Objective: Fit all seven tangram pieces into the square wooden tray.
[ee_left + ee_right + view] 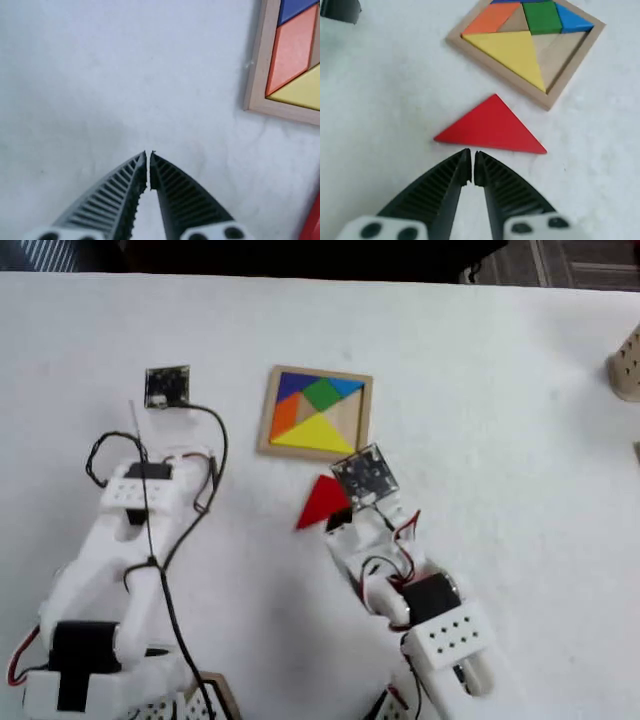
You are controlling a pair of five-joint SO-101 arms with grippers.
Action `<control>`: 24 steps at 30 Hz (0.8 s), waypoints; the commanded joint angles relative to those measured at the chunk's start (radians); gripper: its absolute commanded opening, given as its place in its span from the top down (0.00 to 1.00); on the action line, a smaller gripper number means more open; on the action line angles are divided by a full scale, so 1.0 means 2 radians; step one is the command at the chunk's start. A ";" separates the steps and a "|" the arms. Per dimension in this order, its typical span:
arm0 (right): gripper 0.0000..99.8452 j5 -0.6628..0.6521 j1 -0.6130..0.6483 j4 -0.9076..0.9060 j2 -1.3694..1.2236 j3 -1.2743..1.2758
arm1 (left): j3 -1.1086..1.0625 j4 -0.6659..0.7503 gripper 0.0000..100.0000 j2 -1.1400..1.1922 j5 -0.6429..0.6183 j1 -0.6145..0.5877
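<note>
Red triangle [492, 127], lying flat, just outside partly filled wooden tray [578, 55]

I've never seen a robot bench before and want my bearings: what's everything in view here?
Table: one, white, under everything.
Square wooden tray: one, pale wood, mid-table, partly filled.
Yellow triangle: one, yellow, in the tray.
Orange piece: one, orange, in the tray.
Green square: one, green, in the tray.
Blue pieces: two, blue, in the tray.
Red triangle: one, red, on the table outside the tray.
Dotted wooden block: one, tan, table's edge.
Left gripper: one, dark, shut, over bare table beside the tray.
Right gripper: one, dark, shut, just short of the red triangle.
</note>
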State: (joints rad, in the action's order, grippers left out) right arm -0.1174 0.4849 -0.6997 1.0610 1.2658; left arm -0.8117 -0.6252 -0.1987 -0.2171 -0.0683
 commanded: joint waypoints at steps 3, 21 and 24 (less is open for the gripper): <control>0.98 0.015 0.014 0.092 -0.132 -0.055 | 0.072 0.012 0.98 0.060 -0.004 -0.008; 0.98 -0.058 -0.079 0.025 -0.494 -0.304 | 0.083 0.012 0.98 0.073 -0.004 -0.020; 0.98 -0.061 -0.082 -0.005 -0.494 -0.302 | 0.083 0.012 0.98 0.074 -0.004 -0.020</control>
State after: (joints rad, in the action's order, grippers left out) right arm -0.2110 0.3376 -0.6506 0.0667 0.7150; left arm -0.7012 -0.6252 -0.0468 -0.2171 -0.0974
